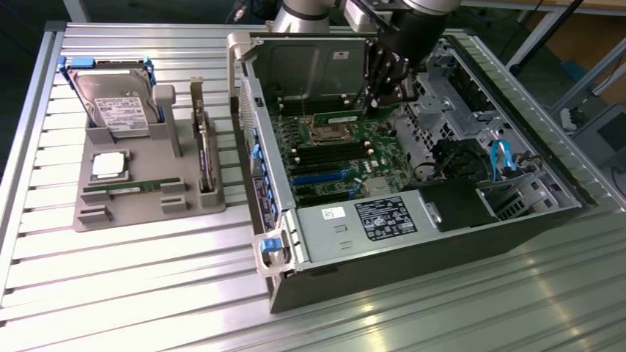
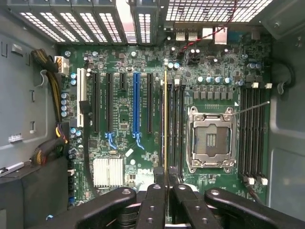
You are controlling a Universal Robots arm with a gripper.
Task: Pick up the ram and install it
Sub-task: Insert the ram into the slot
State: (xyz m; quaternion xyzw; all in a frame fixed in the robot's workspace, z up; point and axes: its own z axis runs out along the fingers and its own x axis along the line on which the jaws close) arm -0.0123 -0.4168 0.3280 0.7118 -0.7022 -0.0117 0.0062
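Slatted aluminium table (image 1: 146,293) all around, and on it an open computer case (image 1: 391,271) lying on its side, with me reaching down into it. My gripper (image 2: 166,179) is pinched tight on the ram (image 2: 166,119), fingers (image 2: 155,200) clamped on either face of the stick. Through the wrist camera I see it edge-on, a thin line running away from my fingertips over the motherboard (image 2: 209,67). It lines up along the dark memory slots (image 2: 177,124) just beside the open processor socket (image 2: 211,138). I can't tell whether its lower edge is touching a slot or hanging just above one.

From the exterior view, my gripper (image 1: 383,99) is deep in the case near its far wall, the ram (image 1: 338,117) showing as a green strip over the board. Over on the exterior view's left sits a grey holder tray (image 1: 146,165), well apart from the case. It carries a second ram stick (image 1: 132,188) standing on its long edge, a silver processor chip (image 1: 108,165), a hard drive (image 1: 116,103) and an upright card (image 1: 204,150).
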